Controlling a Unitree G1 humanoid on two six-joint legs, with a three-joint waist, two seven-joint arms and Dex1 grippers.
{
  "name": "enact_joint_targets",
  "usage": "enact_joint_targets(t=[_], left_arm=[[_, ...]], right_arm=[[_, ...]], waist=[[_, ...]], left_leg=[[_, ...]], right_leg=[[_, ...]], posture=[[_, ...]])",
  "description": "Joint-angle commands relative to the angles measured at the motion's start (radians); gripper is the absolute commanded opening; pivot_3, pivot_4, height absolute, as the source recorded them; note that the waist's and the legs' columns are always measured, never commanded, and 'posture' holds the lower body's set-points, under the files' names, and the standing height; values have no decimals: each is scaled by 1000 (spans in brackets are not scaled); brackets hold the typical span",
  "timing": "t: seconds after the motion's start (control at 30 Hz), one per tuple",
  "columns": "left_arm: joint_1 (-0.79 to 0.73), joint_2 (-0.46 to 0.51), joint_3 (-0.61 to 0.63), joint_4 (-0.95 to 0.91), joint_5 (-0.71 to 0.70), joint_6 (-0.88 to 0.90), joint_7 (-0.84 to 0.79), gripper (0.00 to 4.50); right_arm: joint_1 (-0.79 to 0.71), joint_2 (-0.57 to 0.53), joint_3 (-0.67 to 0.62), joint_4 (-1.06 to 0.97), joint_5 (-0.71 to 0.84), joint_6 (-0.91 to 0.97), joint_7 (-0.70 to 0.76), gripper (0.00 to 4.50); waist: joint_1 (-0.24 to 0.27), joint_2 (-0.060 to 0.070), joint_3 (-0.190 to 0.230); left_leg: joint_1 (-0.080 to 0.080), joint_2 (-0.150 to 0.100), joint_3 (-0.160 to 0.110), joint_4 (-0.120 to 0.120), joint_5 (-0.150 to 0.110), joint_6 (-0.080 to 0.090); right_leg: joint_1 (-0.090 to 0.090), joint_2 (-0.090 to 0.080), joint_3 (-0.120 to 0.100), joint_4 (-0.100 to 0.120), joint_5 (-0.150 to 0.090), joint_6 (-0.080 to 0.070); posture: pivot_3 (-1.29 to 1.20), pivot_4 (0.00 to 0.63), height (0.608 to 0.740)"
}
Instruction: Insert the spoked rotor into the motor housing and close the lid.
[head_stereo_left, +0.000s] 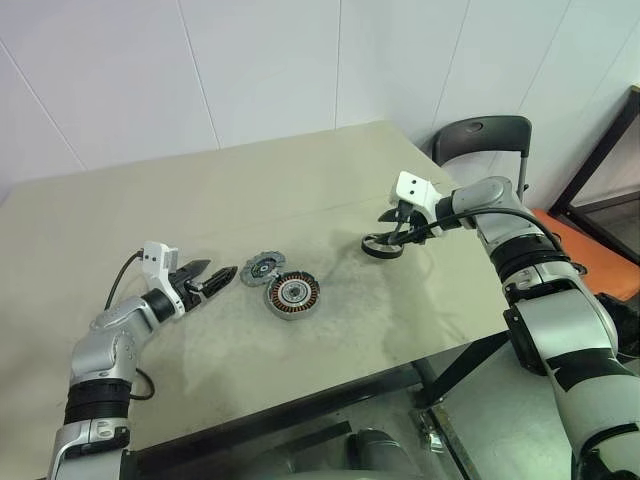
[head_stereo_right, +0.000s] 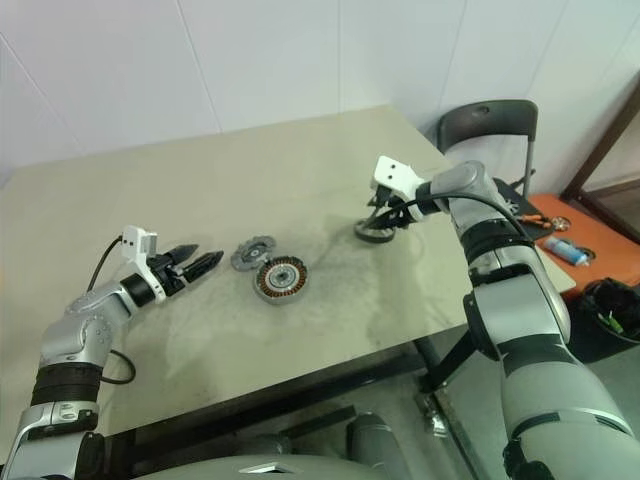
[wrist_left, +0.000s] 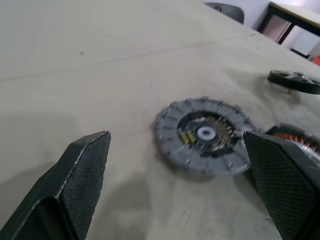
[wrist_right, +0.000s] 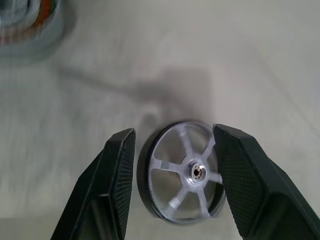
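Tabletop (head_stereo_left: 200, 200) motor housing (head_stereo_left: 292, 293) apparently holds windings alone, spoked rotor (head_stereo_left: 383, 245) apart.

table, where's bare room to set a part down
Bare: the table's far half behind all the parts, and the near strip in front of the motor housing. Crowded: the grey disc beside the housing at the left gripper, and the black-rimmed wheel under the right gripper.
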Motion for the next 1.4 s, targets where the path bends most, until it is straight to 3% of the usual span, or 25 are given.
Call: enact_joint_targets(t=[0.03, 0.6, 1.1, 1.4], left_arm=[[-3, 0, 4, -12, -2, -17, 0, 4500], [58, -6, 23, -70, -19, -8, 27, 4500], [111, -2, 33, -132, -38, 7, 46, 4500], [144, -4, 38, -169, -46, 16, 63, 4500]], right_arm=[[-47, 14, 2, 32, -26, -49, -23, 2590], [-126, 66, 42, 249, -176, -157, -184, 2590], [-122, 114, 62, 294, -254, -184, -289, 2590], [-98, 124, 67, 294, -269, -203, -266, 2590]], waist=[[0, 0, 0], [4, 0, 0], [0, 0, 0], [0, 0, 0]], left_leg=[[0, 0, 0, 0, 0, 0], [1, 0, 0, 1, 1, -1], [1, 0, 0, 1, 1, -1], [1, 0, 0, 2, 1, -1]], right_leg=[[0, 0, 0, 0, 0, 0], [0, 0, 0, 3, 1, -1], [0, 0, 1, 4, 1, -2], [0, 0, 1, 4, 1, -2]], posture=[[0, 0, 740], [0, 0, 740], [0, 0, 740], [0, 0, 740]])
